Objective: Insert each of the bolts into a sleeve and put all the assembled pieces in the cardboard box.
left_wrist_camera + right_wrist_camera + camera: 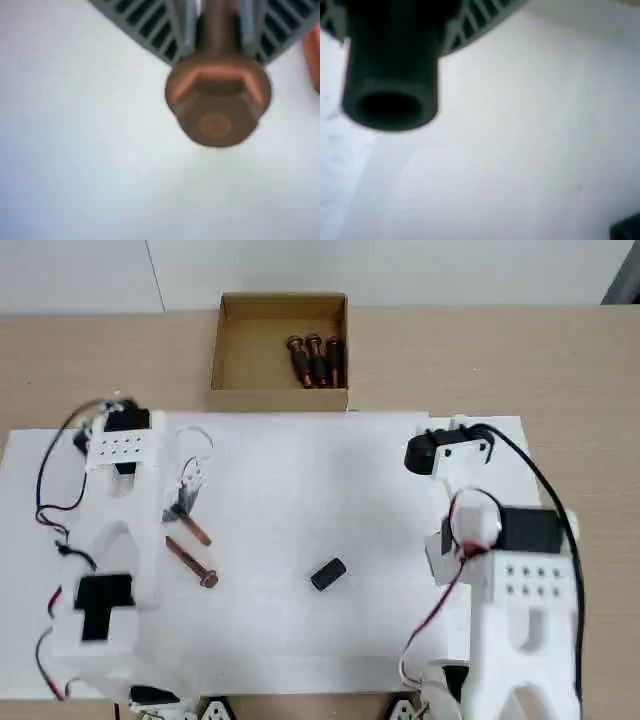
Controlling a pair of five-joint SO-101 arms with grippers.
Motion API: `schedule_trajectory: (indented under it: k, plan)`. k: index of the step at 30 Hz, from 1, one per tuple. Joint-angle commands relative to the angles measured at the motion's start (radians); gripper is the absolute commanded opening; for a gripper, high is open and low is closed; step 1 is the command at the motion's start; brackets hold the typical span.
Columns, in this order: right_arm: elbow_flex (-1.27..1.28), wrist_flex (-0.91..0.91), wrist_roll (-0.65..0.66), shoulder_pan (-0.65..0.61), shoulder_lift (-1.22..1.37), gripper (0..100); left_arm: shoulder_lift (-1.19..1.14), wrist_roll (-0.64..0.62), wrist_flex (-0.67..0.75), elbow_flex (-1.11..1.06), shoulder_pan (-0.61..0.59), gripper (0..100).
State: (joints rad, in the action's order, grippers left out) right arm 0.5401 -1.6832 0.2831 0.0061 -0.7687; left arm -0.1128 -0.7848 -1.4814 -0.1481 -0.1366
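Left jaws: closed on a bolt [217, 100], 9 o'clock.
Right jaws: closed on a sleeve [390, 85], 3 o'clock.
Cardboard box [232, 350]: 12 o'clock, three assemblies [316, 360] inside.

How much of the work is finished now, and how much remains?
Done: three assembled pieces lie in the brown cardboard box. In hand: the left pincer holds a copper-coloured hex bolt, the right pincer a black tubular sleeve, not yet joined. Left: a second copper bolt and a second black sleeve lie loose on the white sheet.
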Motion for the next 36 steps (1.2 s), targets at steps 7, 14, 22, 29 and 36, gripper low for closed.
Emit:
schedule_trajectory:
  k: [7,14,22,29,36]
  plan:
    - [-0.049,-0.019,0.015,0.008,-0.344,0.4,0.508,0.193,-0.032,0.064,0.161,1]
    - [-0.046,-0.013,0.005,0.008,-0.501,0.4,0.775,0.364,-0.060,0.058,0.261,1]
    - [0.109,0.127,-0.161,0.001,-0.725,0.3,1.025,0.638,0.071,-0.133,0.281,1]
    - [0.342,0.306,-0.190,0.001,-0.895,0.3,1.280,0.674,0.288,-0.437,0.285,1]
    - [0.506,0.358,-0.192,-0.001,-0.983,0.3,1.510,0.542,0.454,-0.720,0.285,1]
